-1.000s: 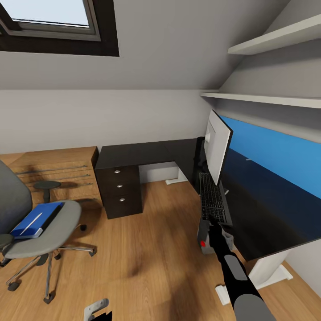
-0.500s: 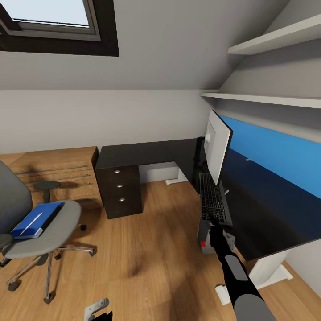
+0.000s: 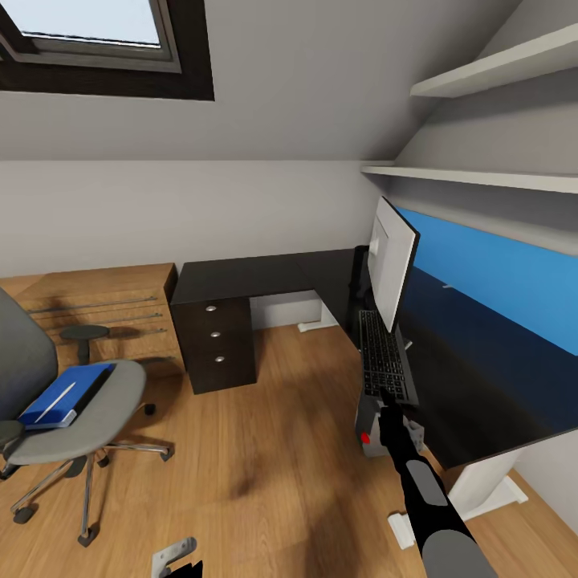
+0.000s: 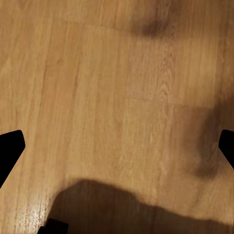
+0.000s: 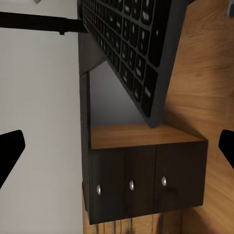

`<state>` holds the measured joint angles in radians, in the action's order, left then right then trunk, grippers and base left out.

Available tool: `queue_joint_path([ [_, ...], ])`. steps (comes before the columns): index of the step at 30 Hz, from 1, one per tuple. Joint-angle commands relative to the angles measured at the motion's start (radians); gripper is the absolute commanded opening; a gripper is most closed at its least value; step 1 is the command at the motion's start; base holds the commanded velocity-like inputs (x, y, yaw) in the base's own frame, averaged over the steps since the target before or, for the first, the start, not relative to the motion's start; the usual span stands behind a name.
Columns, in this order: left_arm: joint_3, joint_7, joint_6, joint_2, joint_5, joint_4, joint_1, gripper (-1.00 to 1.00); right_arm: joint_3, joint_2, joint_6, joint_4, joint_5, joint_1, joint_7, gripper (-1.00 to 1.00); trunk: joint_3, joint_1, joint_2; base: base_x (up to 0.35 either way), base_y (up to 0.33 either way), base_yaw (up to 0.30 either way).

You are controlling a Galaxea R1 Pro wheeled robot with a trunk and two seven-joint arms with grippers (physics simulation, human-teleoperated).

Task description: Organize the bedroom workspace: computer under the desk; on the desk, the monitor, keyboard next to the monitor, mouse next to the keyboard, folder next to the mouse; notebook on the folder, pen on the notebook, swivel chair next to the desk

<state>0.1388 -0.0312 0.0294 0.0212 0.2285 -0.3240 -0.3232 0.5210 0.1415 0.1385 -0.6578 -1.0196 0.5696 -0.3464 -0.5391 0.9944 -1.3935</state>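
Observation:
The monitor (image 3: 393,261) stands on the black desk (image 3: 257,277), with the keyboard (image 3: 384,357) lying in front of it and overhanging the desk edge. The grey computer (image 3: 367,433) with its red light sits on the floor under the desk, partly behind my right arm. My right gripper (image 3: 388,399) is open at the keyboard's near end; in the right wrist view the keyboard (image 5: 131,44) is just ahead of the spread fingers (image 5: 10,151). The blue folder (image 3: 64,393) lies on the swivel chair (image 3: 96,417), a thin pale pen on top. The mouse is out of view. My left gripper (image 3: 172,558) hangs open over the floor.
The desk's black drawers (image 3: 215,341) with silver knobs stand at its left end, beside a low light-wood cabinet (image 3: 96,309). Two white shelves (image 3: 482,178) run along the right wall. Wood floor (image 3: 273,449) lies between the chair and the desk.
My right gripper has edged slightly to the right at the keyboard's near end. Everything else is as before.

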Motion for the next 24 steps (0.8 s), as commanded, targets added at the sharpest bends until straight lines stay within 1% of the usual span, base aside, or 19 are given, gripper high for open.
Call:
queue_joint_path([
  [1, -0.001, -0.002, 0.003, 0.0, 0.009, 0.0, -0.001, 1.0, 0.006, 0.001, 0.01, 0.0, -0.01, 0.001, -0.004, 1.0, -0.004, 0.004, -0.008, 0.0, 0.0, 0.0],
  [21, -0.001, -0.001, 0.003, 0.0, 0.009, 0.0, -0.001, 1.0, 0.012, 0.001, 0.011, 0.0, -0.01, 0.001, -0.003, 1.0, -0.067, 0.081, -0.148, 0.0, 0.0, 0.0],
  [24, -0.001, -0.001, 0.003, 0.0, 0.009, 0.0, -0.001, 1.0, 0.013, 0.001, 0.012, 0.0, -0.01, 0.001, -0.003, 1.0, -0.067, 0.081, -0.148, 0.0, 0.0, 0.0],
])
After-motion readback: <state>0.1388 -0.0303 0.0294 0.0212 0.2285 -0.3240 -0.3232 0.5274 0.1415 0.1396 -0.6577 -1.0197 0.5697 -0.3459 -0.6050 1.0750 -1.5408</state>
